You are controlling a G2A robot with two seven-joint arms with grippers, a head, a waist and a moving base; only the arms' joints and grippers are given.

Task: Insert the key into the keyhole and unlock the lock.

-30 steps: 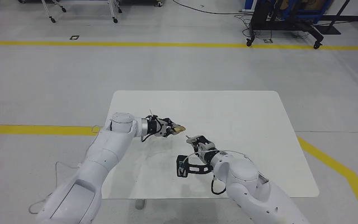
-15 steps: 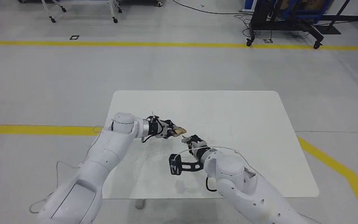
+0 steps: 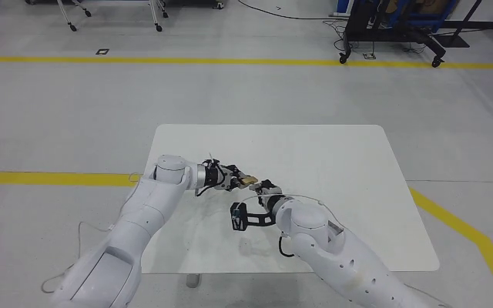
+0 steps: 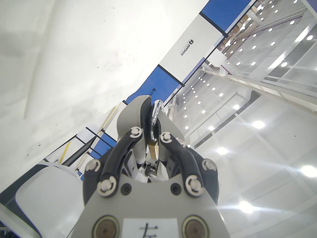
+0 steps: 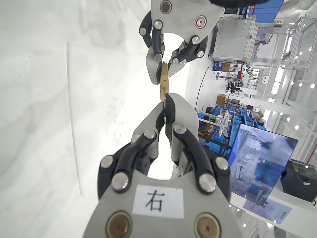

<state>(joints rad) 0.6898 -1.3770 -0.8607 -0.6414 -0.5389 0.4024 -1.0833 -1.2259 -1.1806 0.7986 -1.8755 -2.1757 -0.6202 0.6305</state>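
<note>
Over the one table (image 3: pixel 347 154) my two grippers stand tip to tip. My left gripper (image 5: pixel 162 73) is clamped on the single brass lock (image 5: pixel 164 85), whose long axis points straight at my right gripper (image 5: pixel 165 102). Those fingers are pressed together, I believe on the one key, which the pads hide at the lock's near end.

Lock (image 5: pixel 164 79): small brass padlock with a silver shackle, held off the table and clamped in the left gripper (image 4: pixel 153 122), its keyhole end facing the right gripper (image 5: pixel 165 106).

Key (image 5: pixel 162 97): pinched in the right gripper and mostly hidden by the pads. Its tip appears to meet the lock's end face; depth unclear.
</note>
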